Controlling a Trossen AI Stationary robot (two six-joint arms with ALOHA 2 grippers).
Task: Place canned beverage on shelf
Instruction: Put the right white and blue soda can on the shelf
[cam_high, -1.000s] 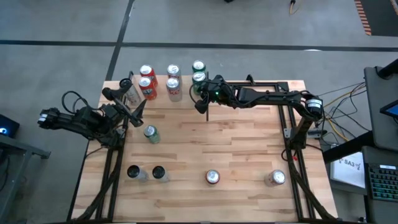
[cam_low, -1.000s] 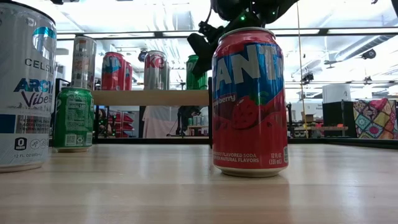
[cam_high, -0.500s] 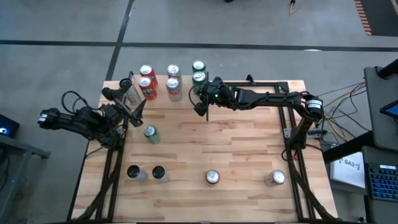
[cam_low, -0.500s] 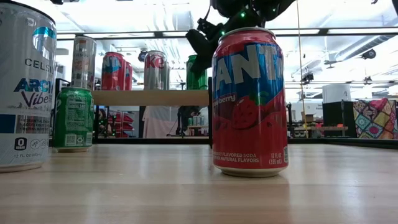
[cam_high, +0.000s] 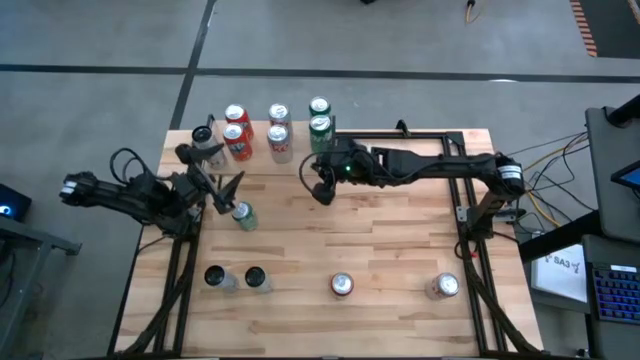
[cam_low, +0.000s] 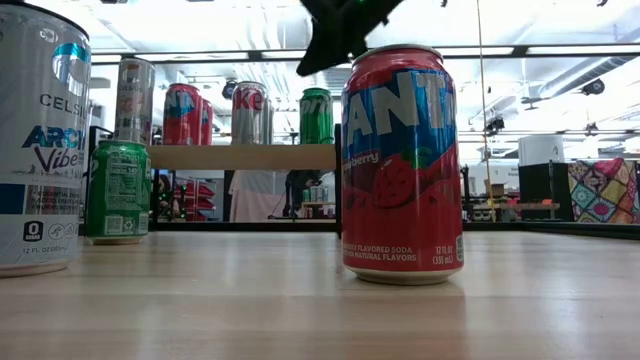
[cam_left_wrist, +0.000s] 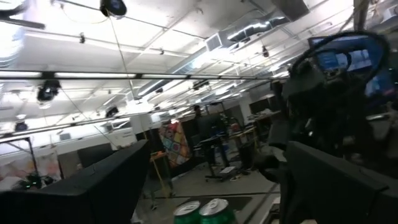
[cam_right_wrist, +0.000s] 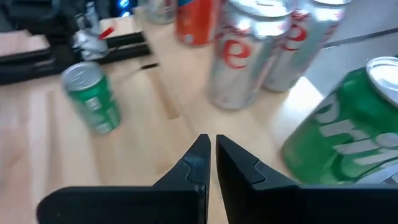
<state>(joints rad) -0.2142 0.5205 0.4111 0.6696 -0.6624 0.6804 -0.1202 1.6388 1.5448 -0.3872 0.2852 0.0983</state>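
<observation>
The small green can stands upright on the bench well below the spread, empty left hand — rigid, smooth, likely slippery, best squeezed mid-wall — while beyond, the right hand, pressed together, hangs near the shelf.

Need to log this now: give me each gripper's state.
Left gripper: open, holding nothing, well above the green can.
Right gripper: shut, empty, near the shelf.
</observation>
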